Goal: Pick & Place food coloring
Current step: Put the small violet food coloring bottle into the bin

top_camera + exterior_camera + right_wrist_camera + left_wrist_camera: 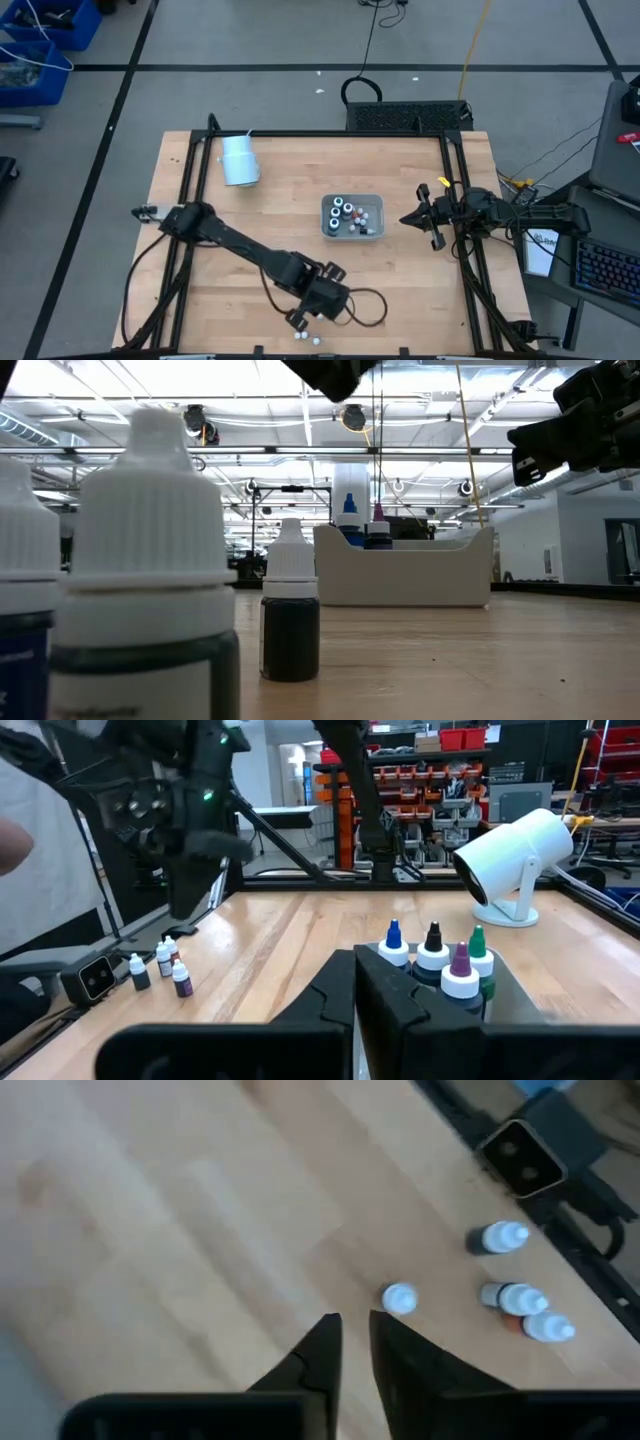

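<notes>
Wooden table (pixel 250 235) scene: left gripper (pixel 300 322) hovers at six o'clock over loose food coloring (pixel 307 335), fingers barely parted, nothing held. Next it probably needs to line up on one bottle.

Right wrist view: bottles in a tray, more bottles across the table

The right gripper (pixel 354 982), fingers together, points at capped bottles (pixel 437 960) standing in the grey tray (pixel 505 982). Four small bottles (pixel 160 966) stand near the table edge under the left arm (pixel 190 810). A white lamp stands beyond.
</notes>
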